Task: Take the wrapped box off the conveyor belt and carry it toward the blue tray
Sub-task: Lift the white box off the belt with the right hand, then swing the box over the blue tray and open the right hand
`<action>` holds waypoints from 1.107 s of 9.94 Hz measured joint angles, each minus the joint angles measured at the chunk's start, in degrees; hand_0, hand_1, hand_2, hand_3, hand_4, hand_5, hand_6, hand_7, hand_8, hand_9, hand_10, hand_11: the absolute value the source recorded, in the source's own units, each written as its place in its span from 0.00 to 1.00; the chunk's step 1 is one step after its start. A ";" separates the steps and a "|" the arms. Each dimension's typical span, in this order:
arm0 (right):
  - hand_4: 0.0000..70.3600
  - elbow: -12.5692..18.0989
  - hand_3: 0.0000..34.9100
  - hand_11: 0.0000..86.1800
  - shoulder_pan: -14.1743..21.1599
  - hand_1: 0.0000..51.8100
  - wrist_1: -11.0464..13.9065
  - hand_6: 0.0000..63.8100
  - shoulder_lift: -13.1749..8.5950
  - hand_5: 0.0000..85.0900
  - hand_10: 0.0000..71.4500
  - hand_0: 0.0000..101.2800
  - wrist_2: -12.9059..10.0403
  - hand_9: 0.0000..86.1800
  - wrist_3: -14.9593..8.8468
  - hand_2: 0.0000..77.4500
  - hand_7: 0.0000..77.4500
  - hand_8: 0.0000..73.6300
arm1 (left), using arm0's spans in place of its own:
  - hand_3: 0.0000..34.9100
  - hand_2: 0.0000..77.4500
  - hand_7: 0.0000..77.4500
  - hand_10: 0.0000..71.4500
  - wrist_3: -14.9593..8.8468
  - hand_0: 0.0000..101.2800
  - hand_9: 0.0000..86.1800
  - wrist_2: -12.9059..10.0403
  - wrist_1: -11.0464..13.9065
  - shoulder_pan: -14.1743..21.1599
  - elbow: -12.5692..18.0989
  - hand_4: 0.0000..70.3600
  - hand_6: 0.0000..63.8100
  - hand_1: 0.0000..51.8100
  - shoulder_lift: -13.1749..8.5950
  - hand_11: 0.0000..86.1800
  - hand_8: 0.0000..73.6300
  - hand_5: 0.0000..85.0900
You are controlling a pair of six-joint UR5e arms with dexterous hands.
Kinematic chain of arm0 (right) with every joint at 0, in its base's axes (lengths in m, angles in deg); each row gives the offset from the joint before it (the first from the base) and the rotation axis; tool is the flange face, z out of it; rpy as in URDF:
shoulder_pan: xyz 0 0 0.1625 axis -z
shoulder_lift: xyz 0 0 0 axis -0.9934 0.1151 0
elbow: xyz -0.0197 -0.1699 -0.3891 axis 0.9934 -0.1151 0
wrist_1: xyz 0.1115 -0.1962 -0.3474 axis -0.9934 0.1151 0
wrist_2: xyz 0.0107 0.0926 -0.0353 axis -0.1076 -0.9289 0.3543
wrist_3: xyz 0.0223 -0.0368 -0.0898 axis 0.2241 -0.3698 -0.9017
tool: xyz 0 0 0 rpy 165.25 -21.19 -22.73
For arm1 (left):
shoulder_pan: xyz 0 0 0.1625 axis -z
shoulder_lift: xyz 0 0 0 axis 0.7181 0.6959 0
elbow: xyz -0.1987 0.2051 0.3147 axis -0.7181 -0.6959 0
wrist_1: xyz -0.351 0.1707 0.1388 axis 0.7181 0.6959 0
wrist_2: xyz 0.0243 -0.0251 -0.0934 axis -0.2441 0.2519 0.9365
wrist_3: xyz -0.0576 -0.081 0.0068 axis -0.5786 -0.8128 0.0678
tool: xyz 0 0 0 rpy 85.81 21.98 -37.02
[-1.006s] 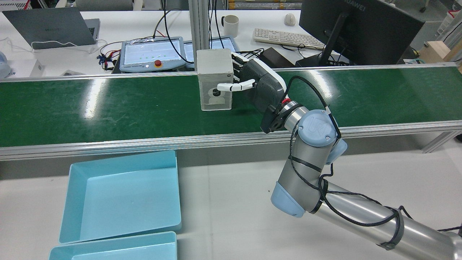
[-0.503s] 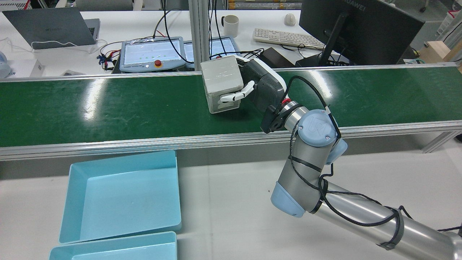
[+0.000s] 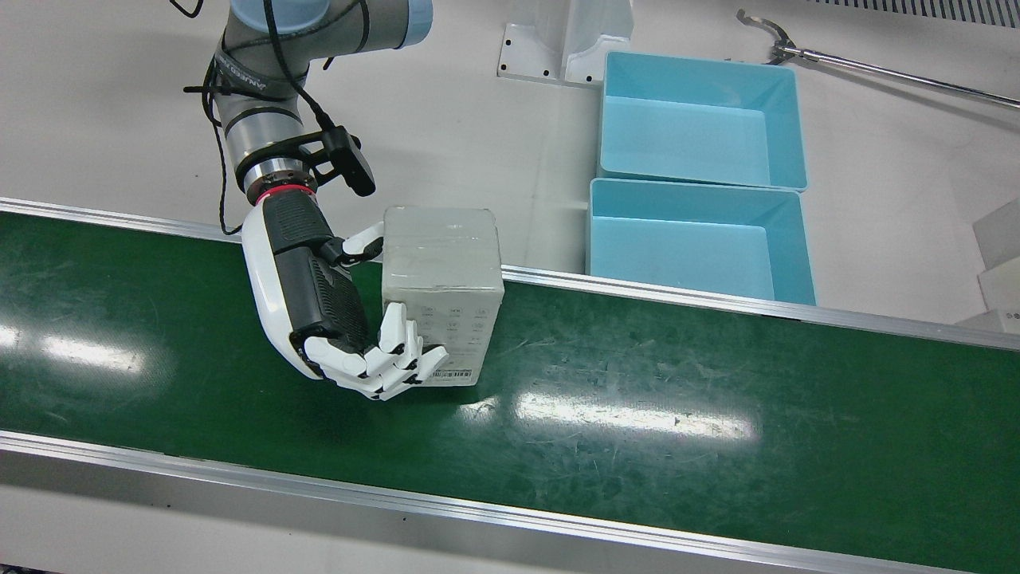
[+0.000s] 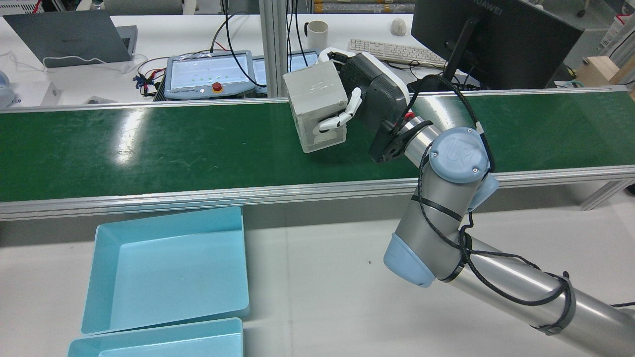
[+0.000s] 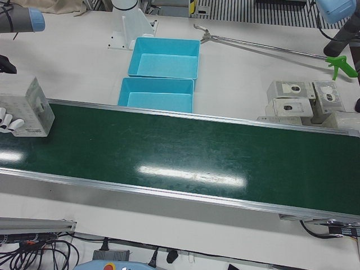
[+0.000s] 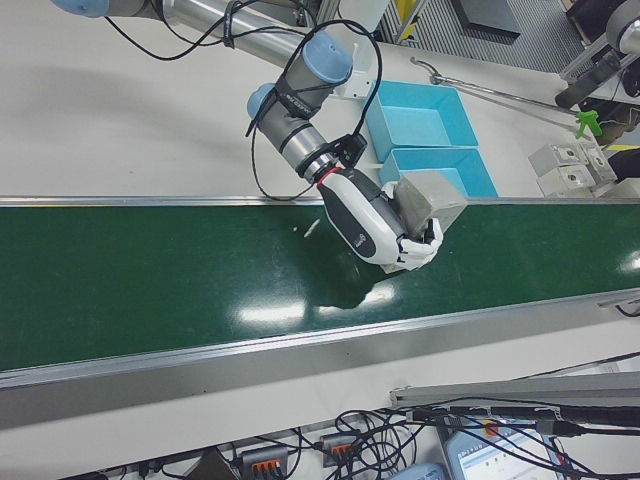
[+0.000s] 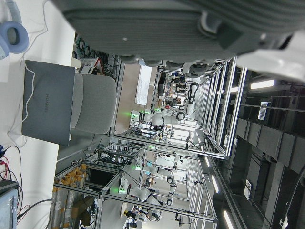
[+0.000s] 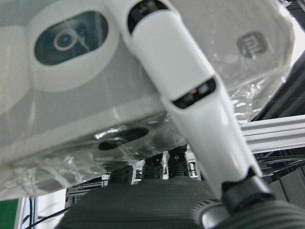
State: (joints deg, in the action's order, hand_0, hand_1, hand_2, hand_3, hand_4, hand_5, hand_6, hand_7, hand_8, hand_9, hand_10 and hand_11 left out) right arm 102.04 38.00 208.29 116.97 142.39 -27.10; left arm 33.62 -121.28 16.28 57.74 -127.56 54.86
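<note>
The wrapped box (image 3: 442,279), a pale cube in clear film, hangs tilted just above the green conveyor belt (image 3: 637,399). My right hand (image 3: 311,295) is shut on it, fingers (image 3: 398,359) curled over one face and the thumb on the opposite one. In the rear view the box (image 4: 317,96) sits left of the hand (image 4: 377,104). The right hand view is filled by the box (image 8: 95,95) with a finger (image 8: 186,95) across it. Two blue trays (image 3: 677,255) (image 4: 163,267) lie beyond the belt's robot-side rail. The left hand view shows the left hand's palm (image 7: 167,24), a laptop, a chair and other robots.
Several wrapped boxes (image 5: 298,98) are stacked off the belt's end. A long grabber tool (image 5: 270,48) lies on the table behind the trays. Past the belt's far rail stand a monitor (image 4: 491,39), a keyboard (image 4: 392,52), a laptop (image 4: 74,37) and teach pendants (image 4: 208,74).
The right hand closed on the box, tipped it and lifted it off the belt. Box and hand have shifted up and to the right in the rear view.
</note>
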 joint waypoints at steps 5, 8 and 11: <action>0.64 5.61 0.04 0.57 7.60 0.12 3.47 0.67 -4.70 0.81 0.58 0.57 -1.09 0.80 -2.87 0.39 0.89 0.59 | 0.00 0.01 0.01 0.01 0.00 0.00 0.00 0.00 0.00 0.00 0.00 0.00 0.00 0.00 0.00 0.01 0.01 0.01; 0.67 2.17 0.03 0.59 14.98 0.00 3.38 0.71 -9.86 0.81 0.58 0.57 -3.46 0.81 -6.60 0.43 0.89 0.62 | 0.00 0.01 0.01 0.01 0.00 0.00 0.00 0.00 0.00 0.00 0.00 0.00 0.00 0.00 0.00 0.00 0.01 0.01; 0.67 -1.44 0.03 0.59 19.99 0.00 1.49 0.72 -12.93 0.82 0.58 0.57 -3.82 0.80 -7.28 0.43 0.89 0.62 | 0.00 0.01 0.01 0.00 0.00 0.00 0.00 0.00 0.00 0.00 0.00 0.00 0.00 0.00 0.00 0.00 0.01 0.01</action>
State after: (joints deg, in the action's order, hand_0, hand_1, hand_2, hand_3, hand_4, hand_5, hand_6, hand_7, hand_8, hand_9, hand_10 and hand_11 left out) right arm 100.60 57.99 209.78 104.04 138.57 -34.37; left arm 33.62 -121.28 16.28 57.74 -127.56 54.86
